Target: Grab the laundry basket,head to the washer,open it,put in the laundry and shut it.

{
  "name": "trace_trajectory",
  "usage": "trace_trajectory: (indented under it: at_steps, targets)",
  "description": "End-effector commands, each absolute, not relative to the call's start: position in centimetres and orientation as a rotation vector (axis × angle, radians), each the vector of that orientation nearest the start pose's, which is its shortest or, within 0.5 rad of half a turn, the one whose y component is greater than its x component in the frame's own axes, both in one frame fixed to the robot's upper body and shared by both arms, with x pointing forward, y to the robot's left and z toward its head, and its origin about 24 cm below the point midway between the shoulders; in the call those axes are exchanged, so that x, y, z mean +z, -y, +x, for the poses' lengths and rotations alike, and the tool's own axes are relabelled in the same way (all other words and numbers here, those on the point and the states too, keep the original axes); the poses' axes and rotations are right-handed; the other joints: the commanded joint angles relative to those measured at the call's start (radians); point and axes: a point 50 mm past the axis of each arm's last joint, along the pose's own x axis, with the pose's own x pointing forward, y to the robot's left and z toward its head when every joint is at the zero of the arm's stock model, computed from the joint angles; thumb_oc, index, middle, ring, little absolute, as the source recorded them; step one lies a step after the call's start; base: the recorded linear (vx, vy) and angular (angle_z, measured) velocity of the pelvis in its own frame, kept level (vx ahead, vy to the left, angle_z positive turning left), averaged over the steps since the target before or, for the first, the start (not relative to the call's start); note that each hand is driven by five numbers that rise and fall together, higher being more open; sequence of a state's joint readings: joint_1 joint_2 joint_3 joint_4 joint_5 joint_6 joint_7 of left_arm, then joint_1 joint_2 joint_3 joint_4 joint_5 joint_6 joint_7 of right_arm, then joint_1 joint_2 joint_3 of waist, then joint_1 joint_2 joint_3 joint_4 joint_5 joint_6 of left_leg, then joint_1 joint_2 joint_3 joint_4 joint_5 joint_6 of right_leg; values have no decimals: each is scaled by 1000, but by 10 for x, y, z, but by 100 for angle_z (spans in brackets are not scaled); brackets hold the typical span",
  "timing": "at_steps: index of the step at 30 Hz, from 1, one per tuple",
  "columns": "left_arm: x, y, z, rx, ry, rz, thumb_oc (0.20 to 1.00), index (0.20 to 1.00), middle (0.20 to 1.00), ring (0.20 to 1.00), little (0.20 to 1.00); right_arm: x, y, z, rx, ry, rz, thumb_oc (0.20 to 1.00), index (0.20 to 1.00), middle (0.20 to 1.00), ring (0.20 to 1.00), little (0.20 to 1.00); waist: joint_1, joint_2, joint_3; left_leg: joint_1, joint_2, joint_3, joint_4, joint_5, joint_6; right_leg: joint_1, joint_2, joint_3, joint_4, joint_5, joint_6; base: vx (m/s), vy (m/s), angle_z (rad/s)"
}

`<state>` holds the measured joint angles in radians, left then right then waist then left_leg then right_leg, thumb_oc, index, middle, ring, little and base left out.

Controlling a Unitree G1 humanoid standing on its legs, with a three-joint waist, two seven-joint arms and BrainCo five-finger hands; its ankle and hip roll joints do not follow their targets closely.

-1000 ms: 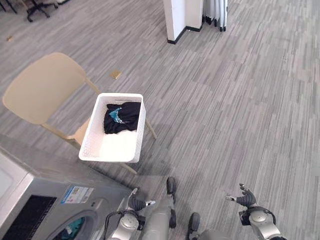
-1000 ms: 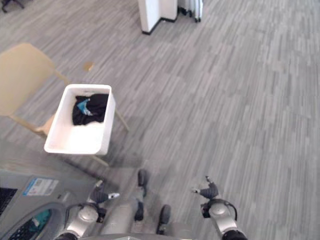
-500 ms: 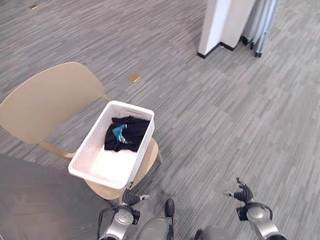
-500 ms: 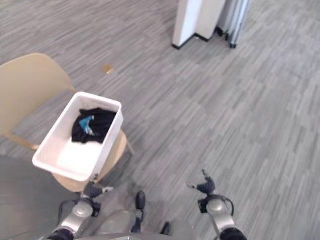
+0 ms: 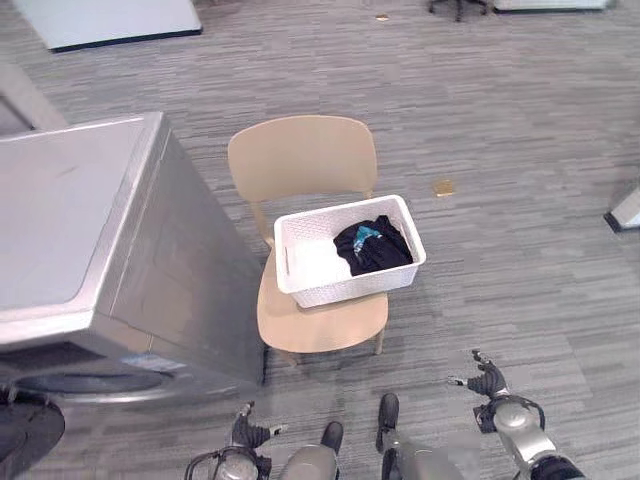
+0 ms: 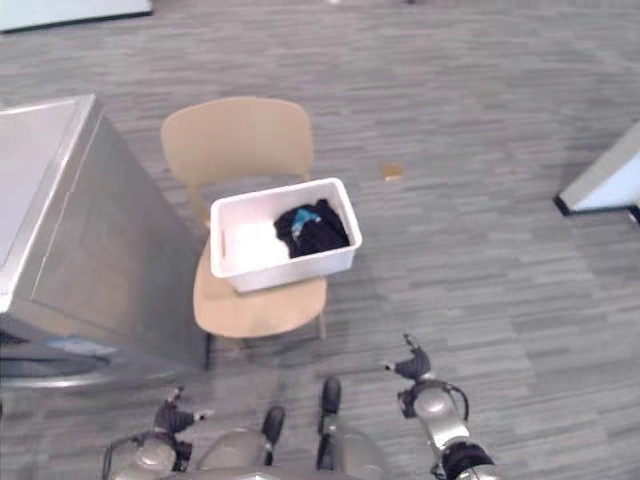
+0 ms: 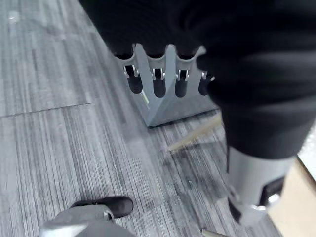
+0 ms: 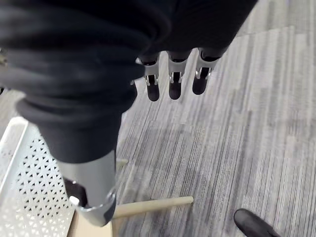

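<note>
White laundry basket (image 5: 348, 262) with dark laundry (image 5: 372, 243) resting on chair (image 5: 305, 170) beside washer (image 5: 110, 250); left robot hand (image 5: 246, 432) and right robot hand (image 5: 487, 382) spread, empty.

This looks like an office or lab room set up for trials rather than a home. Grey striped carpet tiles (image 5: 520, 140) cover a wide open floor, a steel-grey washer (image 5: 90, 250) stands alone at the left, and a tan chair (image 5: 305, 170) carries a white laundry basket (image 5: 345, 280).
</note>
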<state>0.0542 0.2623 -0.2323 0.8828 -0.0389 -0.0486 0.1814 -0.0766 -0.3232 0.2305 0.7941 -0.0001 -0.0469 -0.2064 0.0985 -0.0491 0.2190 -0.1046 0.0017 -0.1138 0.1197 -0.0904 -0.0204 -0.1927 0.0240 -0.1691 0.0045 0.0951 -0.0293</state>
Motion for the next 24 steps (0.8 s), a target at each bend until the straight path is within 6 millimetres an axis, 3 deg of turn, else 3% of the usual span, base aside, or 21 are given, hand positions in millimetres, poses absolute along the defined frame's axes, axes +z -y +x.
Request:
trace_trajectory:
  at_steps: [1,4,5,7,9,12,14,16,17,20,21,24]
  targets:
    - [-121,-221,164,108,-797,359,1000,1000,1000,1000,1000,-73,243,214,-126,-545,-523,1000,1000,1000,1000,1000,-36,9,19,-81,5,284,-27,63,20,186,-70,-87,-15,-218,109,-16,23,114]
    - [-121,-226,164,112,-799,376,1000,1000,1000,1000,1000,-69,241,218,-118,-520,-536,1000,1000,1000,1000,1000,-42,-1,15,-74,25,305,-38,67,16,196,-82,-116,-26,-214,115,117,78,99]
    - [-118,-229,167,107,-788,396,1000,1000,1000,1000,1000,-57,243,226,-128,-461,-553,1000,1000,1000,1000,1000,-45,-18,16,-100,60,318,-26,72,-7,213,-107,-144,-26,-240,120,176,103,100]
    - [-120,-230,163,97,-807,407,1000,1000,1000,1000,1000,-52,245,228,-126,-442,-570,1000,1000,1000,1000,1000,-45,-15,4,-84,70,332,-49,64,-4,232,-115,-164,-2,-271,120,301,202,47]
    - [-121,-231,162,93,-814,419,1000,1000,1000,1000,1000,-51,246,228,-126,-437,-577,1000,1000,1000,1000,1000,-48,-16,-2,-83,68,330,-46,62,-2,234,-123,-175,17,-283,119,220,159,43]
    - [-119,-239,161,92,-819,462,1000,1000,1000,1000,1000,-46,242,232,-105,-409,-600,1000,1000,1000,1000,1000,-44,-31,-5,-71,31,303,-7,13,28,219,-178,-167,162,-313,122,256,212,3]
    - [-119,-239,161,92,-819,462,1000,1000,1000,1000,1000,-46,241,233,-105,-409,-600,1000,1000,1000,1000,1000,-43,-32,-6,-72,30,304,-5,12,29,217,-179,-166,166,-315,123,137,118,21]
    - [-116,-250,164,122,-815,488,1000,1000,1000,1000,1000,-41,234,239,-85,-372,-608,1000,1000,1000,1000,1000,-40,-35,-1,-40,12,298,-8,-16,51,162,-201,-141,299,-288,141,220,181,-3]
    - [-115,-252,165,131,-812,491,1000,1000,1000,1000,1000,-39,233,241,-80,-362,-615,1000,1000,1000,1000,1000,-42,-31,2,-31,12,297,-16,-17,55,137,-201,-130,340,-278,148,117,129,-18]
    - [-112,-253,168,137,-791,496,1000,1000,1000,1000,1000,-27,231,248,-76,-301,-627,1000,1000,1000,1000,1000,-63,-12,12,16,5,286,-79,13,60,40,-132,-60,370,-257,139,161,84,-14]
    - [-113,-250,168,126,-794,498,1000,1000,1000,1000,1000,-21,231,251,-74,-273,-636,1000,1000,1000,1000,1000,-75,-10,21,37,-5,269,-106,19,56,9,-100,-46,304,-242,131,218,6,7]
    - [-115,-250,167,122,-807,500,1000,1000,1000,1000,1000,-17,233,254,-77,-262,-651,1000,1000,1000,1000,1000,-81,-13,25,50,-15,260,-124,25,48,-30,-93,-52,215,-198,134,132,-37,17]
